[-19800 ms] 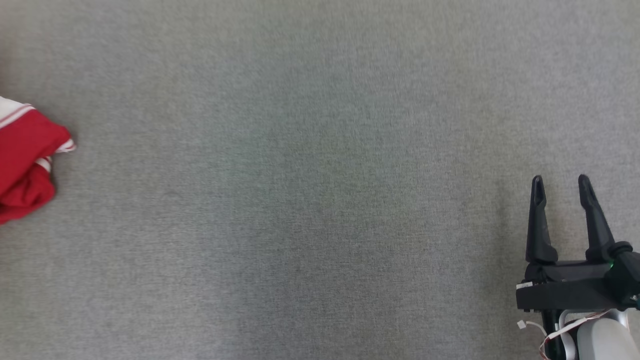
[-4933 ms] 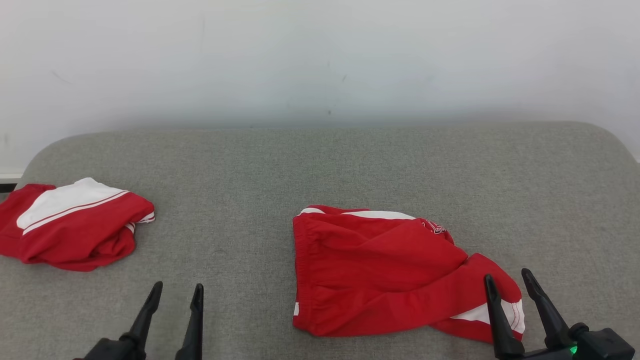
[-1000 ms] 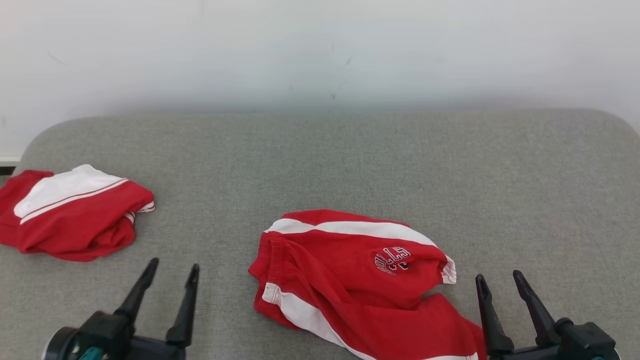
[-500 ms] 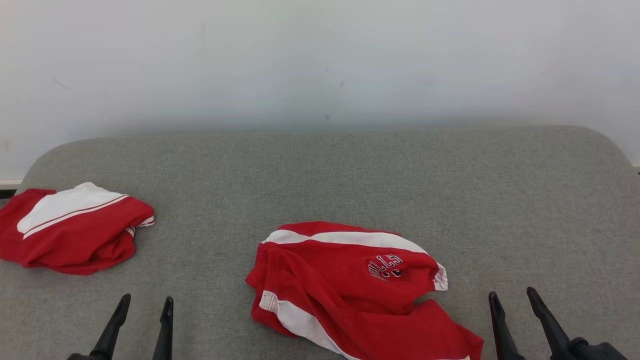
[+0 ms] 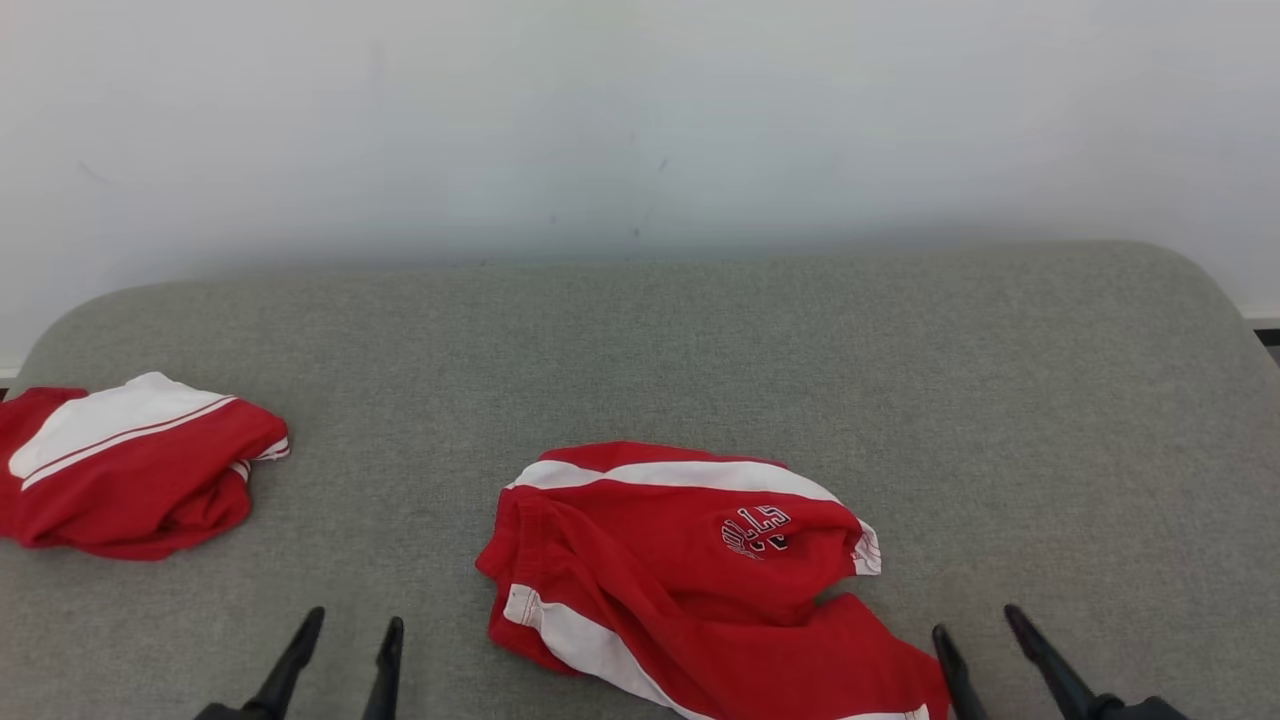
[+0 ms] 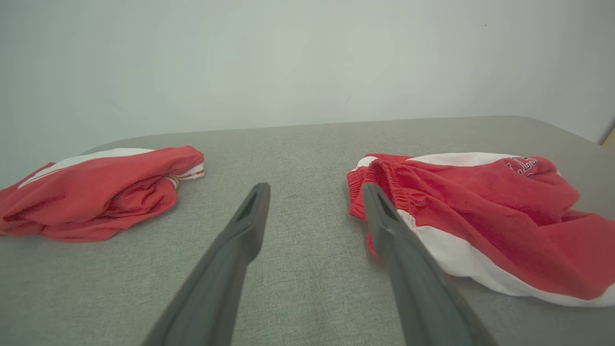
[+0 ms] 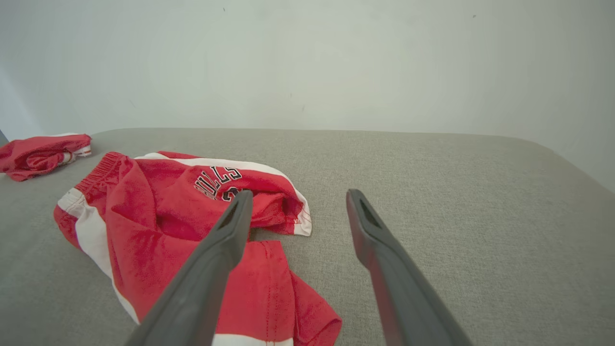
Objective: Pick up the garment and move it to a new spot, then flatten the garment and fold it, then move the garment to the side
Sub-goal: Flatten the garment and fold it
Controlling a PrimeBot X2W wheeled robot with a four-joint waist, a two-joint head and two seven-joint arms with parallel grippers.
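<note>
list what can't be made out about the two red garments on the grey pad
Shorts: the near leg runs off the head view's bottom edge; folds hide the underside.
Print: partly tucked in a fold in the head view, so it cannot be read whole.
Second garment: cut by the head view's left edge and bunched up, so its type is unclear.

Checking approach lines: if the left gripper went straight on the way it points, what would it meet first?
Likely nothing: the left gripper, jaws open, points along bare gray cushion between the bundled red garment and the red shorts, passing near their waistband; depth unclear.
</note>
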